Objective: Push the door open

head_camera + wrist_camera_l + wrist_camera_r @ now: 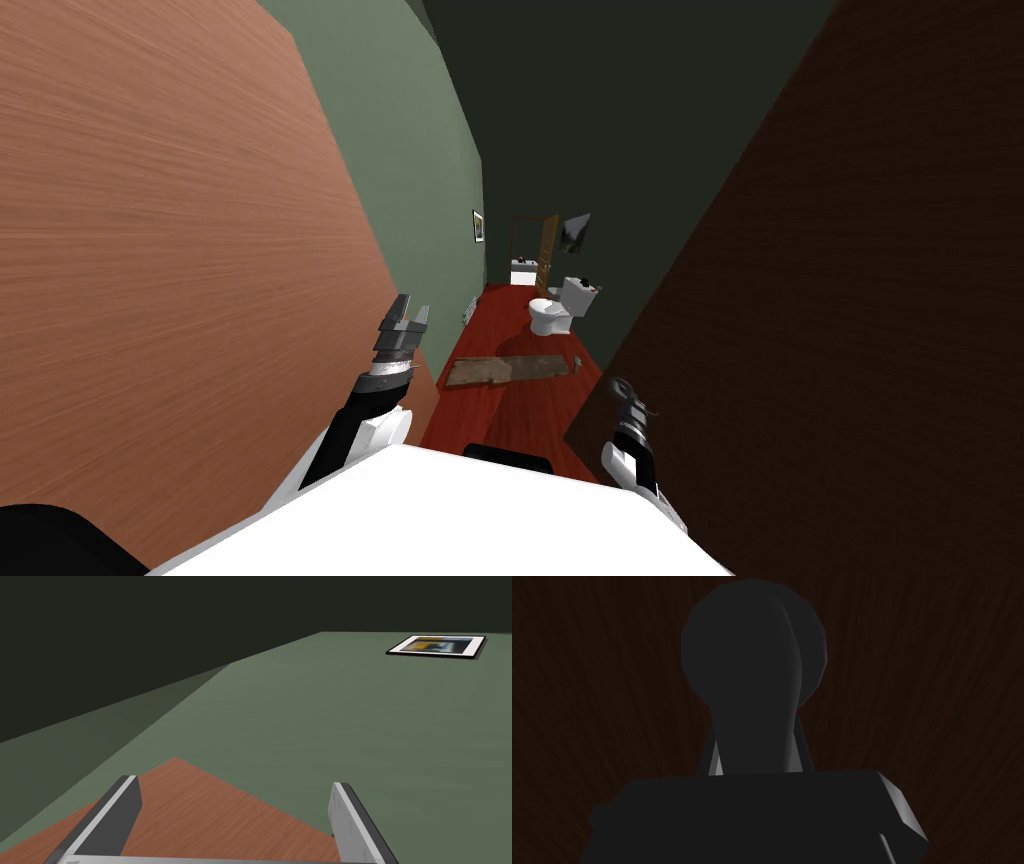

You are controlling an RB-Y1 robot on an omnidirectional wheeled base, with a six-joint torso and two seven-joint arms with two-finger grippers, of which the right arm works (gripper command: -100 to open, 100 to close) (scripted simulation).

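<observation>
The left gripper (411, 308) is raised at about 11 o'clock, by the edge of a reddish-brown wood panel (170, 250) that fills the side from 8 to 11 o'clock. Its fingers (345, 811) stand wide apart and hold nothing. In the left wrist view a corner of that panel lies between them, with a green wall (310, 726) beyond.

The right gripper (622, 390) is low at about 1 o'clock, against the dark brown door (850, 300), which rises along the whole side from 1 to 4 o'clock. In the right wrist view its fingers (714, 762) are drawn in close on either side of the neck of a dark round knob (752, 666) on that door, gripping it.

At 12 o'clock a red floor (480, 415) runs away between panel and door. A brown plank (505, 370) lies across it. Farther on stands a white toilet (555, 308), with a small framed picture (478, 226) on the green wall at 11 o'clock. Farthest, a small wooden door (547, 245) stands ajar.
</observation>
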